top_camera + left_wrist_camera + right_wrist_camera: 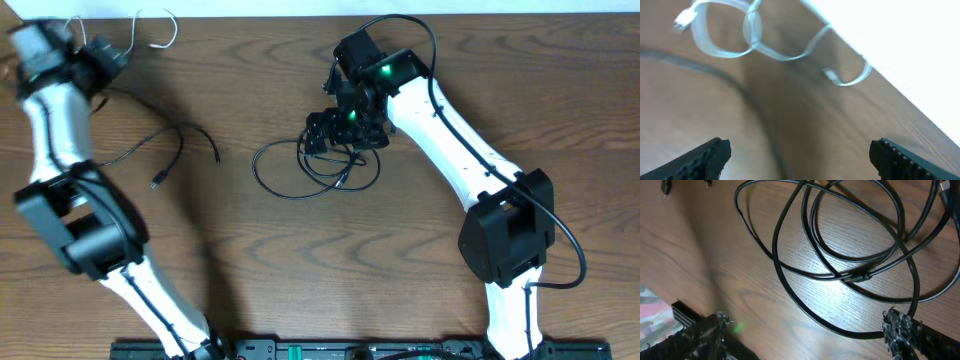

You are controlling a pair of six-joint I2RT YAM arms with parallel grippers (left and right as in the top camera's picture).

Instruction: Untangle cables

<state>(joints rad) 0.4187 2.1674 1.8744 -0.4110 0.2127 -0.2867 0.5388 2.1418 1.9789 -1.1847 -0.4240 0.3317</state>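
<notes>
A tangle of thin black cables lies in overlapping loops a little past the middle of the desk, toward its far edge. In the right wrist view the strands cross one another several times, and a small plug rests on the wood inside the loops. The right gripper hangs directly over this tangle with its fingers spread wide and nothing between them. One loop runs close by the right-hand finger, though whether it touches is hard to say.

To the left, well apart from the tangle, a separate black cable lies in an open curve with its loose ends pointing toward the near edge.

The white cable sits at the far left corner, curled in a few loose loops just beside the far edge. The left gripper hovers near it with the claw wide open and empty. A dark, blurred line crosses the wood below the white loops, perhaps another cable.
</notes>
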